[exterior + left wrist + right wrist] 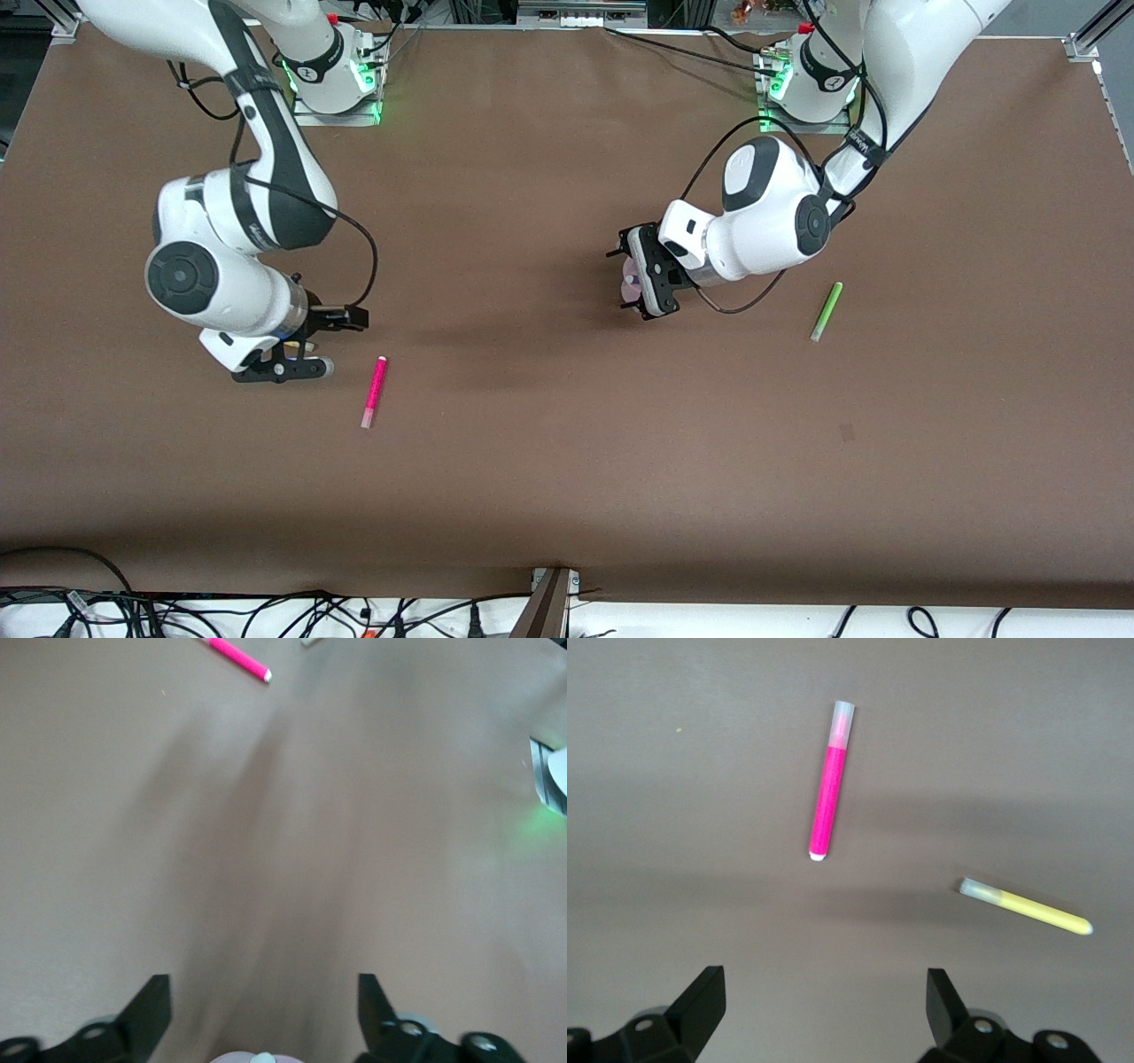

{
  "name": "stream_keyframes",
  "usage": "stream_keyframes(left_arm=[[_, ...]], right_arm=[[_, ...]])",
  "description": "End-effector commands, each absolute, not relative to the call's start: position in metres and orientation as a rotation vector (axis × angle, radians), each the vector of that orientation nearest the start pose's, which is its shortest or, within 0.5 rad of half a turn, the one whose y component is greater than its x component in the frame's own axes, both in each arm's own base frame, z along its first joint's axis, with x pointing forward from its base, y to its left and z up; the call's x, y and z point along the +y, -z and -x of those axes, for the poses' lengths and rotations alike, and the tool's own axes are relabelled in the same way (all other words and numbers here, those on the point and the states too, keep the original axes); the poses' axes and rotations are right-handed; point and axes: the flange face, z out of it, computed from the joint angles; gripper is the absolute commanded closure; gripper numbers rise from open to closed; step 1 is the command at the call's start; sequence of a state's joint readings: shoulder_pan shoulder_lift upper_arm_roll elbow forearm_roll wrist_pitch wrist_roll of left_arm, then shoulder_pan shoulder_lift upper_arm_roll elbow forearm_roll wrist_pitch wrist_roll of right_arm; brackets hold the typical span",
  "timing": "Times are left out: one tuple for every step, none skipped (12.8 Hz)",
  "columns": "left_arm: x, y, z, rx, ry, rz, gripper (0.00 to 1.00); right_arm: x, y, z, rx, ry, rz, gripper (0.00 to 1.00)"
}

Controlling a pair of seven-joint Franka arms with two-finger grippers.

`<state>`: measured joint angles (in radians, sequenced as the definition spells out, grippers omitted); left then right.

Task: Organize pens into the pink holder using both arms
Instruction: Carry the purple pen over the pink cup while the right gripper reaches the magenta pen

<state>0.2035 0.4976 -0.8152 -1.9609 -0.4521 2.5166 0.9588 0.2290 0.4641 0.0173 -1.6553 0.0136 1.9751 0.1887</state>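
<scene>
The magenta pen [374, 392] lies on the table beside my right gripper [310, 344], which is open and empty high over the table. The right wrist view shows the magenta pen [830, 784] and the yellow pen [1028, 906] lying apart, ahead of that open gripper [824, 1005]. The light green pen [826, 311] lies toward the left arm's end. My left gripper [627, 276] is open over the pink holder [632, 285]. The left wrist view shows the holder's rim [235, 1058] between the open gripper [261, 1010], with a pale pen end [263, 1059] in it. The purple pen's body is hidden.
The brown table [567, 461] reaches the arm bases at the top of the front view. Cables and a post [545, 611] run along the table's edge nearest the front camera.
</scene>
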Motion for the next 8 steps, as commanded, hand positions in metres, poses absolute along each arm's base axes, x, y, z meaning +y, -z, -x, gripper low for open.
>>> stream_keyframes(left_arm=[[-0.318,-0.361,-0.536,-1.224,-0.296,-2.231,0.00],[-0.308,-0.370,-0.541,-1.195,-0.271,-2.247,0.00],[-0.297,-0.383,-0.550,-1.188,-0.214,-2.230,0.00],[-0.279,-0.392,-0.560,-1.188,-0.160,-2.237,0.00],[-0.262,-0.407,-0.572,-1.194,-0.109,-2.257,0.00],[-0.253,-0.421,-0.577,-1.200,-0.054,-2.273,0.00],[-0.243,-0.436,-0.583,-1.200,0.006,-2.312,0.00],[-0.234,-0.445,-0.585,-1.191,0.075,-2.377,0.00]], right_arm=[[0.164,-0.285,-0.645,-0.003,-0.216,3.114,0.01],[0.164,-0.272,-0.646,0.013,-0.217,3.103,0.02],[0.164,-0.260,-0.647,0.019,-0.218,3.100,0.05],[0.165,-0.252,-0.649,0.023,-0.205,3.097,0.08],[0.166,-0.239,-0.650,0.027,-0.198,3.096,0.10],[0.166,-0.230,-0.651,0.053,-0.198,3.078,0.13],[0.166,-0.223,-0.650,0.079,-0.215,3.058,0.15],[0.167,-0.221,-0.650,0.093,-0.221,3.048,0.19]])
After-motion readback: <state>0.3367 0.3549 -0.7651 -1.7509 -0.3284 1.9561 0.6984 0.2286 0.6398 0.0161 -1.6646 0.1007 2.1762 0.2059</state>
